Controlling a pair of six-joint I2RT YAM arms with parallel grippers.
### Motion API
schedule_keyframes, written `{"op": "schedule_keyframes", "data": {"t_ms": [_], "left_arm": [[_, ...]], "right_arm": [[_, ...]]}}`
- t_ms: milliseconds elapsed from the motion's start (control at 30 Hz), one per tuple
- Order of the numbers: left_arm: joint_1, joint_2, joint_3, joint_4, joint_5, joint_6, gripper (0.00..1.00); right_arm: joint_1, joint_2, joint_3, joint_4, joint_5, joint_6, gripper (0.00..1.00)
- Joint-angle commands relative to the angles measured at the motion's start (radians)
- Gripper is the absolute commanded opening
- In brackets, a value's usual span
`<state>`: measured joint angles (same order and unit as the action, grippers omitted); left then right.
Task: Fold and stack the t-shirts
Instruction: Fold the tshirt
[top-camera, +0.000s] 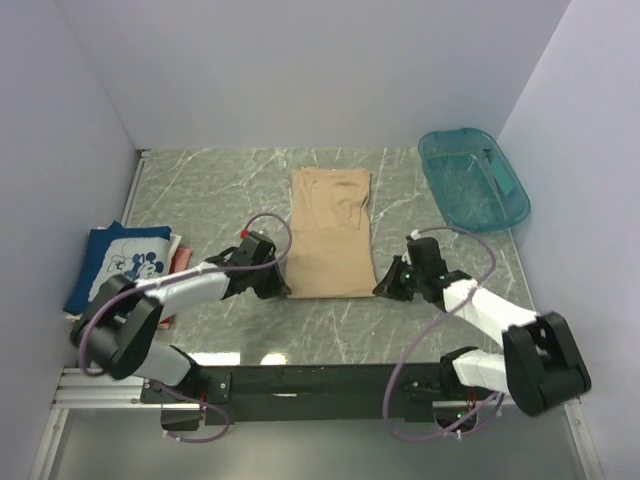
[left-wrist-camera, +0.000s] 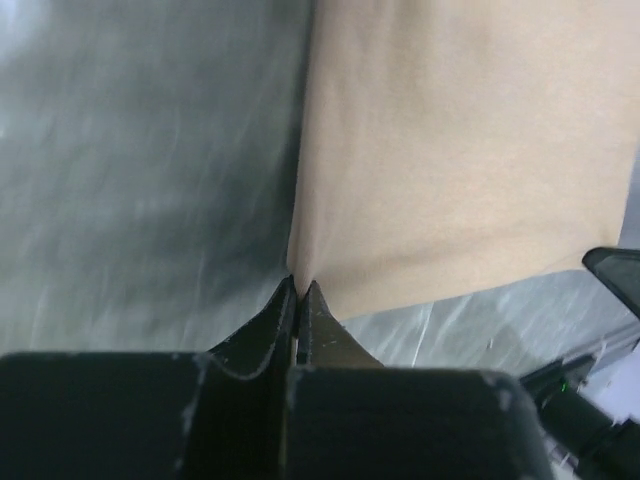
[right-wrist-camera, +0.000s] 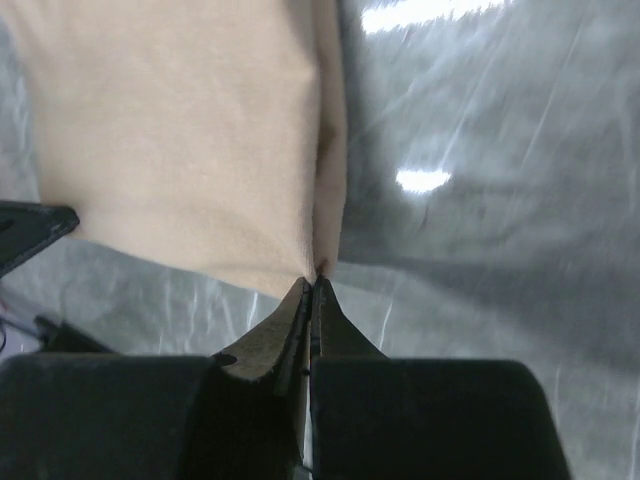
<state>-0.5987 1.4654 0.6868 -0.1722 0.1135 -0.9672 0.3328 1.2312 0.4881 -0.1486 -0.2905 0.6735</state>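
In the top view the red t-shirt (top-camera: 181, 256) lies almost wholly hidden under the navy t-shirt (top-camera: 120, 262) — only a thin edge shows — and the left arm (top-camera: 190, 285) covers the navy one's near corner. Both wrist views cut the tan t-shirt (left-wrist-camera: 470, 150) off at the top edge; the table (left-wrist-camera: 130, 180) there is blurred. How many cloth layers the right gripper (right-wrist-camera: 314, 288) pinches is hidden between its tips.

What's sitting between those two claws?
The tan t-shirt: its near hem spans from the left gripper to the right gripper, clearest in the top view.
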Motion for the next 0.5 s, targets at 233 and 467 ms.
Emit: {"op": "schedule_keyframes", "data": {"t_ms": [233, 467], "left_arm": [[-0.163, -0.424, -0.197, -0.202, -0.100, -0.140, 0.01], [-0.311, -0.701, -0.263, -0.331, -0.167, -0.263, 0.01]], "right_arm": [[0.133, -0.499, -0.173, -0.228, -0.041, 0.089, 0.00], [0.290, -0.777, -0.244, -0.399, -0.019, 0.202, 0.00]]}}
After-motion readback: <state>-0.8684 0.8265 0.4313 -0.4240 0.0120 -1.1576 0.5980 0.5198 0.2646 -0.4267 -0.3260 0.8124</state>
